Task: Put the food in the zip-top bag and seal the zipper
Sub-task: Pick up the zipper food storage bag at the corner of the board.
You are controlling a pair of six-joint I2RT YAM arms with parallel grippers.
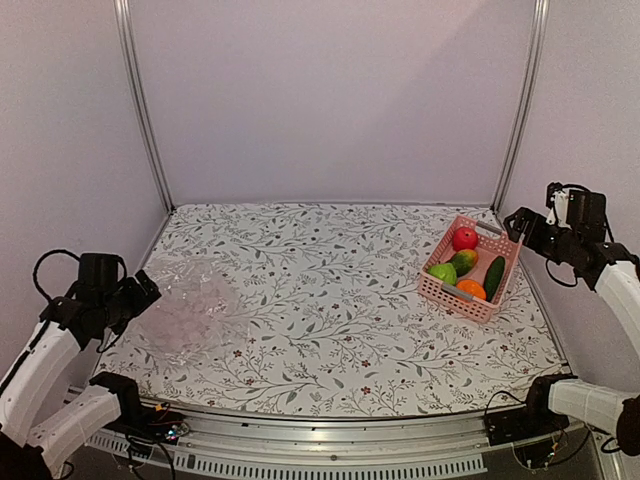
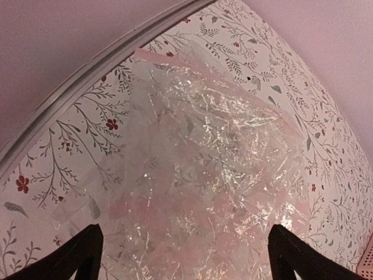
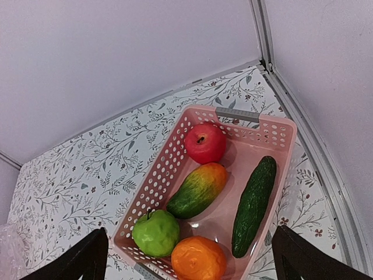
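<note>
Food (image 3: 198,189) sits in the pink basket (image 3: 164,169), zip-top bag (image 2: 215,175) well apart; left claw (image 2: 183,245) and right claw (image 3: 189,245) gape empty.

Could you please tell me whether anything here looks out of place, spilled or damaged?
Only the clear bag stands out: it lies crumpled and heavily creased on the left, not flat. The fruit sits tidily inside the pink basket, and nothing looks spilled or broken.

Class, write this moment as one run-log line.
stage: not started | left gripper: open, aimed at zip-top bag | right gripper: open, aimed at pink basket | basket holds: red apple, green apple, orange, mango, cucumber
</note>
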